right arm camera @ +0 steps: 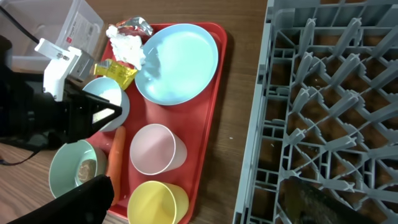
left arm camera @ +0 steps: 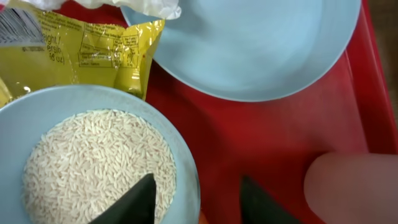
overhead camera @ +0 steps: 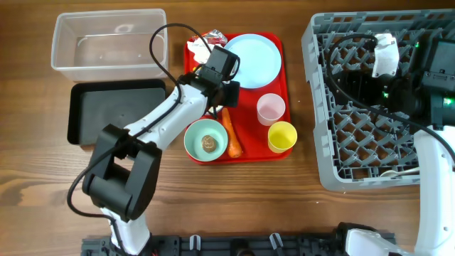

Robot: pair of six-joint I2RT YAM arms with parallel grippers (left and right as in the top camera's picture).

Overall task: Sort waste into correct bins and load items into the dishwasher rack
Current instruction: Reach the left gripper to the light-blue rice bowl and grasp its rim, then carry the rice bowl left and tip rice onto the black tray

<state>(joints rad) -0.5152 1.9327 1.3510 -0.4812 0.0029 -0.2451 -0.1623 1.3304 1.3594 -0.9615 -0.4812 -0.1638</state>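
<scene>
My left gripper [overhead camera: 217,82] is open over the red tray. In the left wrist view its jaws [left arm camera: 196,199] straddle the rim of a light-blue bowl [left arm camera: 186,162] of white rice [left arm camera: 93,155], one finger over the rice and one over the tray. A yellow wrapper [left arm camera: 81,53] and white tissue [left arm camera: 143,6] lie beside the bowl. The light-blue plate [overhead camera: 250,60], pink cup [overhead camera: 271,108], yellow cup [overhead camera: 282,136], carrot [overhead camera: 232,133] and a greenish bowl [overhead camera: 206,139] holding a brown lump sit on the tray. My right gripper [overhead camera: 380,67] hangs open and empty over the grey rack [overhead camera: 370,107].
The clear tub [overhead camera: 108,43] stands at the back left with the black tray [overhead camera: 117,110] in front of it. The red tray's rim [overhead camera: 286,85] lies between them and the rack. The left arm's cable loops over the tub's corner.
</scene>
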